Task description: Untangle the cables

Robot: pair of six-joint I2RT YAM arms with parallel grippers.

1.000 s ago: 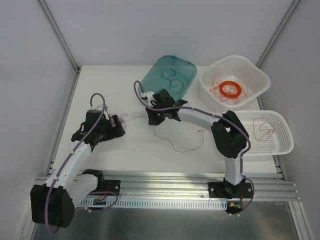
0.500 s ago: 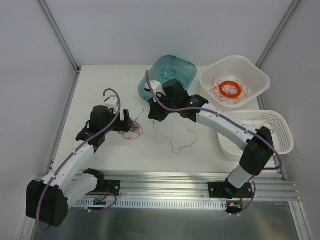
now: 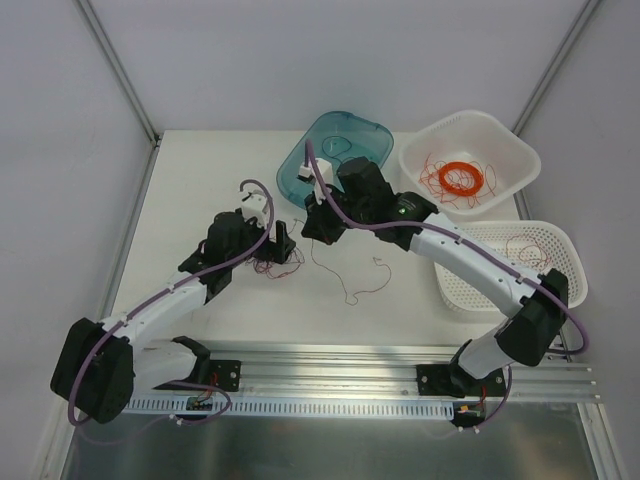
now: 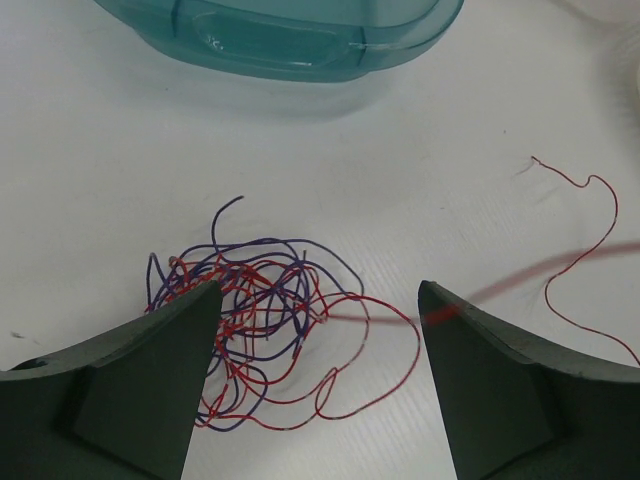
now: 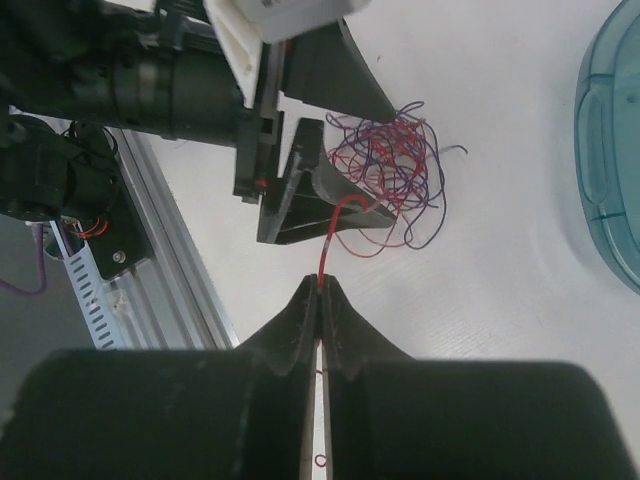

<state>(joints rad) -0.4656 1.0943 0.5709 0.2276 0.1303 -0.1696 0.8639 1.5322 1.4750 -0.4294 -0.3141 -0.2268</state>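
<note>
Two hands sit close together near the middle of the white desk [image 3: 200,190]. We see the right hand [image 5: 321,285] clenched, its fingertips pressed together on a single red strand [image 5: 326,245]. That strand runs from the pinch up into the wad of hair-thin curly wires [image 5: 385,165], red and purple-blue, which lies on the desk. The left hand [image 4: 320,290] is released, its two dark fingers [image 4: 150,380] spread wide and well above the desk, one on each side of the wad. The wad's nearer loops slip behind one finger, and we cannot tell whether it touches them. In the left wrist view the red strand leaves the wad and rises off the desk as a blur toward the right. Near it a loose thin red wire [image 4: 585,250] lies curling on the desk. Beyond the wad stands a teal see-through plastic tub [image 4: 290,40]. Farther right, a white square plastic bowl [image 3: 512,140] holds a flat bright-orange ring coil [image 3: 461,178] among thin red wires. A white perforated basket [image 3: 555,290] beside it holds another red wire [image 3: 525,255].
</note>
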